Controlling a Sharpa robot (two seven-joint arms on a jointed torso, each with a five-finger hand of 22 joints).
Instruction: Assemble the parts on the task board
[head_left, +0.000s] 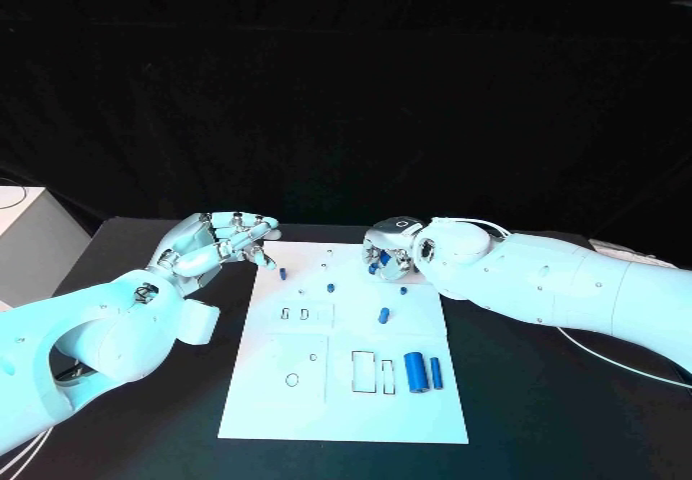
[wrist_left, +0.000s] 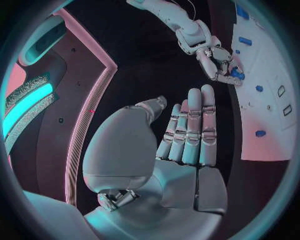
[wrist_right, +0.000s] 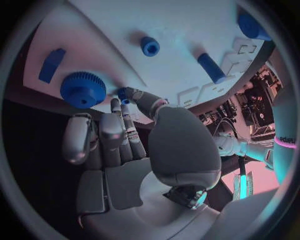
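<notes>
Black worktop (head_left: 144, 440) spreads under a white task board (head_left: 289, 400) lying in the middle, long side running away from the robot. Off its far left corner hovers the left hand (head_left: 216, 240), over the dark surface just beside the board's edge. From its own wrist camera the left hand's fingers (wrist_left: 194, 125) lie straight and side by side, thumb apart, with nothing in them.

On the board, small blue parts are scattered: a little peg (head_left: 284, 272) near the far left, a round stud (head_left: 330, 287) a bit further in, a short cylinder (head_left: 384, 316) around the middle, and two longer blue cylinders (head_left: 415, 372) lying side by side near the right edge. Outlined slots sit beside them, apart.

Over the far right part of the board hangs the right hand (head_left: 392, 250), palm down, with a small blue piece (head_left: 378, 262) at its fingertips. In the right wrist camera the thumb and one finger meet on a tiny blue part (wrist_right: 123, 94), pinching it above the board, near a blue toothed gear (wrist_right: 83, 89); two of the other fingers are curled in.
</notes>
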